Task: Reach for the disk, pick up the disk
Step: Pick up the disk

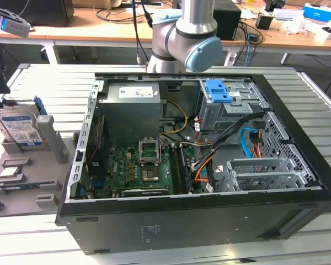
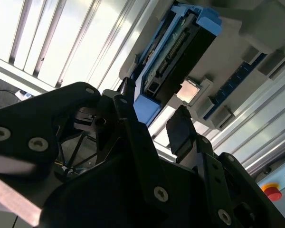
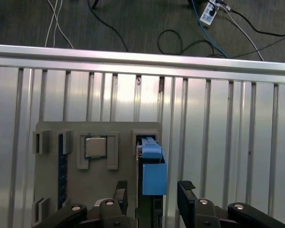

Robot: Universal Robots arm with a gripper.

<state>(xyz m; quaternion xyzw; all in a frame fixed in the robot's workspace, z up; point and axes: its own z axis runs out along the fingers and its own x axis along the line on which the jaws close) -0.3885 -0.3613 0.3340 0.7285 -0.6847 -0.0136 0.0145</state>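
Here the disk [image 1: 19,130] stands on edge in a slot of a grey holder [image 1: 22,182] at the exterior view's left, with its labelled face showing. It is well apart from the open case [image 1: 209,221] in the middle of the slatted table [image 1: 22,240]. The arm [image 1: 190,38] rises behind the case.

In the first wrist view the gripper [image 3: 153,192] hangs right over the disk's end with its jaws spread. Its black fingers [image 3: 186,194] stand one on each side of the blue bracket [image 3: 153,173]. There is a clear gap on each side. Nothing is clamped, and neither finger touches the disk.

The second wrist view gives the same from a slant. The disk's dark underside and connector edge run away from the fingers, and the bracket's blue tab lies between them.

A square chip [image 3: 95,147] sits in a pocket of the holder, just beside the disk's slot.
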